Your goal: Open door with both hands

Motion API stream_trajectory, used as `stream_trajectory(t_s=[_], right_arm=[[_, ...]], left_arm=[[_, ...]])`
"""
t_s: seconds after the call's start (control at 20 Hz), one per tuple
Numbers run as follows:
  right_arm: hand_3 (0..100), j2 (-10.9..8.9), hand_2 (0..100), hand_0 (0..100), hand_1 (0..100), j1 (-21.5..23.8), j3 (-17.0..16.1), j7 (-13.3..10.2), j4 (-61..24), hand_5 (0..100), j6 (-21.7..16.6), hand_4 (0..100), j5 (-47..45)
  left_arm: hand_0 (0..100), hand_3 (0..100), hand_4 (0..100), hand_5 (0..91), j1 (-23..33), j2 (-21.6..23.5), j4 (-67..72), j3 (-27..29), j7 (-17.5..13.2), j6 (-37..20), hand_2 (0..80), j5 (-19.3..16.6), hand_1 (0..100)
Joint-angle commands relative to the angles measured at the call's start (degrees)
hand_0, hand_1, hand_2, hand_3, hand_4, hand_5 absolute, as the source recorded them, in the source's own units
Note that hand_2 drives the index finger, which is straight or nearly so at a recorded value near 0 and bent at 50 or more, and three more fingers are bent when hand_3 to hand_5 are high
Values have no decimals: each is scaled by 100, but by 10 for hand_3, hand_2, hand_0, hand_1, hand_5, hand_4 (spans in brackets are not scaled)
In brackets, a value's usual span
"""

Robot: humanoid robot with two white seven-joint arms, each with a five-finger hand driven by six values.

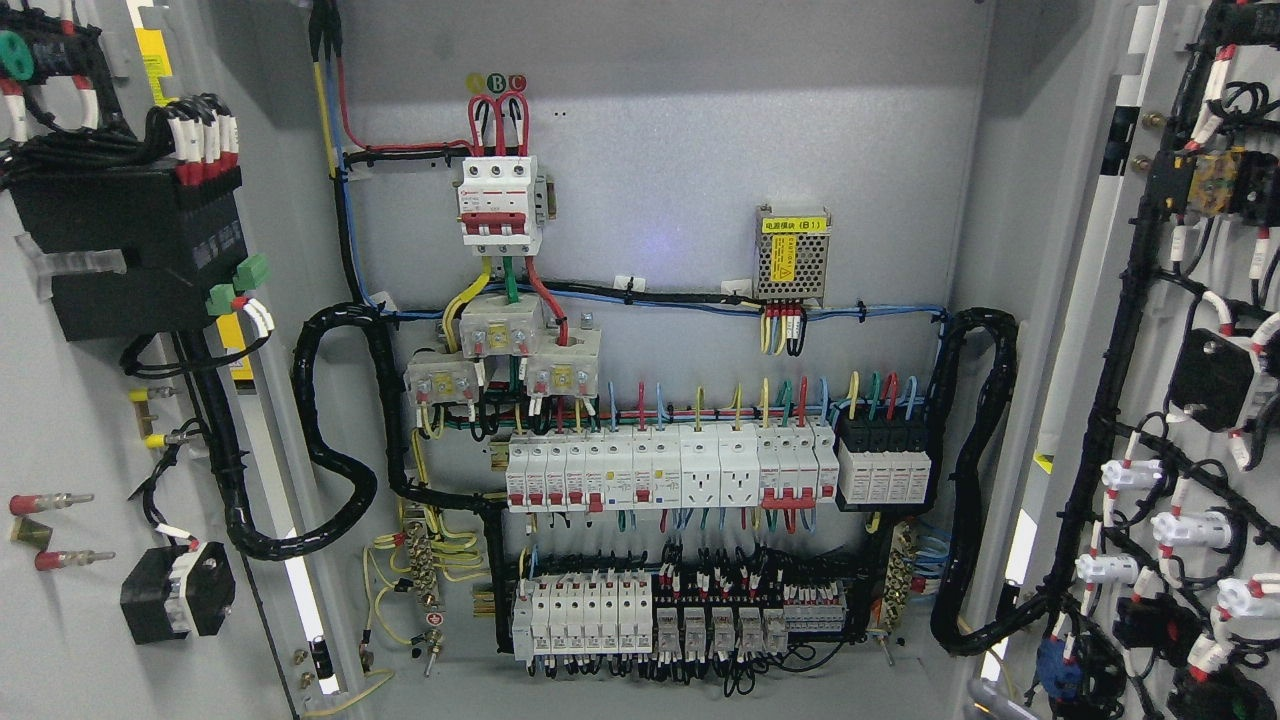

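bright, even light from front | faint bluish glare on back panel [655, 245] | sharp focus | darker upper corners

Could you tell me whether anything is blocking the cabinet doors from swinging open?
Nothing visible blocks them: the left door and the right door already stand swung wide, exposing the cabinet's back panel. Only part of the right robot hand is in view.
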Motion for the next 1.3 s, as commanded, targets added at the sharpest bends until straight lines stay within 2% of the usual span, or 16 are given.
stream_trajectory(t_s=[0.0, 0.1, 0.35, 0.65, 0.85, 1.05, 1.25], right_arm=[[0, -146, 0, 201, 122, -152, -704, 11, -33, 0, 7, 0, -14], [0, -146, 0, 201, 122, -126, -722, 11, -16, 0, 7, 0, -14], [0, -67, 0, 201, 121, 15, -774, 11, -24, 0, -11, 0, -14], [0, 48, 0, 201, 120, 173, -774, 20, -42, 0, -11, 0, -364], [0, 21, 0, 201, 121, 191, -792, 20, -42, 0, -2, 0, -814], [0, 48, 0, 201, 121, 200, -880, 20, -42, 0, 7, 0, -831], [0, 48, 0, 201, 121, 252, -994, 20, -42, 0, 85, 0, -1252]], left_arm=[[0, 0, 0, 0, -76, 72, -360, 622, -1, 130, 0, 205, 0], [0, 0, 0, 0, -85, 72, -369, 807, -1, 192, 0, 223, 0], [0, 0, 0, 0, -76, 108, -369, 1211, -1, 193, 0, 820, 0], [0, 0, 0, 0, -59, 108, -378, 1739, -10, 184, 0, 873, 0], [0, 0, 0, 0, -33, 108, -378, 1985, -10, 184, 0, 1233, 0], [0, 0, 0, 0, -33, 99, -378, 2240, -10, 184, 0, 1383, 0], [0, 0, 0, 0, -50, 125, -360, 2433, -10, 201, 0, 1638, 0]])
